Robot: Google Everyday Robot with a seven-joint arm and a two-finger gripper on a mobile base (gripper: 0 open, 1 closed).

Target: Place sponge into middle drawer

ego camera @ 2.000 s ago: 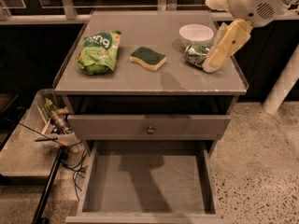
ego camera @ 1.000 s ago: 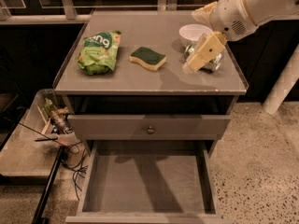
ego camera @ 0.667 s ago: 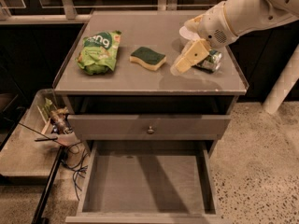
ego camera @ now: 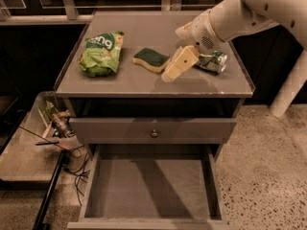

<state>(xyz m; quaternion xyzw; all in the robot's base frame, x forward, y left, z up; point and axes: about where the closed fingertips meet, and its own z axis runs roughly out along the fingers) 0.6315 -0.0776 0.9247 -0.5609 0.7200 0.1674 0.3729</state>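
Note:
The sponge point(ego camera: 151, 60), dark green on top over pale yellow foam, lies on the grey cabinet top point(ego camera: 144, 83), near its middle. My gripper point(ego camera: 169, 74) hangs just right of the sponge, angled down and to the left, with its tip well above the cabinet top and a short gap from the sponge. It holds nothing that I can see. The middle drawer point(ego camera: 148, 188) is pulled open at the bottom of the view. Its flat grey floor is bare.
A light-green snack bag point(ego camera: 101, 51) lies at the left of the cabinet top. A crushed shiny can point(ego camera: 212, 61) lies at the right, under my arm. A closed drawer front with a round knob point(ego camera: 153, 133) sits above the open drawer. Cables and clutter point(ego camera: 60, 126) lie left of the cabinet.
My arm has swung left and down across the cabinet top, from above the can to just right of the sponge. The white bowl is now hidden behind the arm. The sponge has not moved.

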